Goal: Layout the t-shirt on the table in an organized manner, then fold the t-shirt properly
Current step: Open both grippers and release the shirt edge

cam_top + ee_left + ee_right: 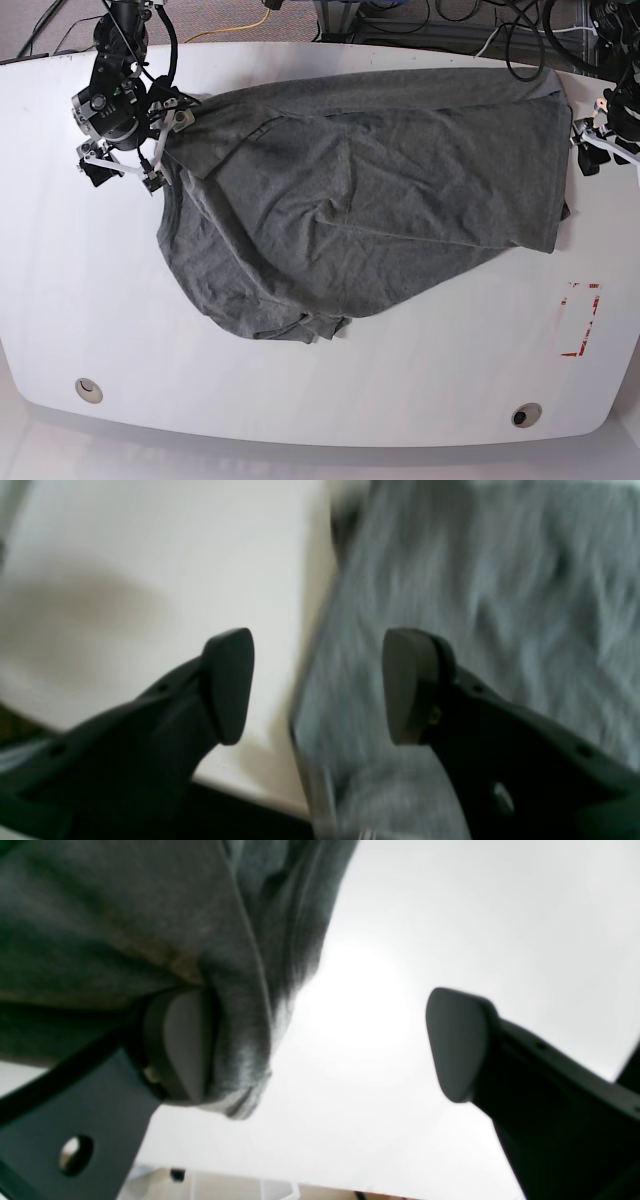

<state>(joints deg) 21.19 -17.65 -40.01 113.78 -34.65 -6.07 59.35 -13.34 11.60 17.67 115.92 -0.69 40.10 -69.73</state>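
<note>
The grey t-shirt lies spread and wrinkled across the white table, with a bunched fold at its near edge. At the shirt's left end my right gripper stands wide open. In the right wrist view, cloth drapes over one finger, while the other finger hangs free over bare table. My left gripper is at the shirt's right edge. Its jaws are open and straddle the blurred hem, with table to one side.
A red tape rectangle marks the table's right side. Round cable holes sit near the front edge at the left and the right. Cables lie beyond the far edge.
</note>
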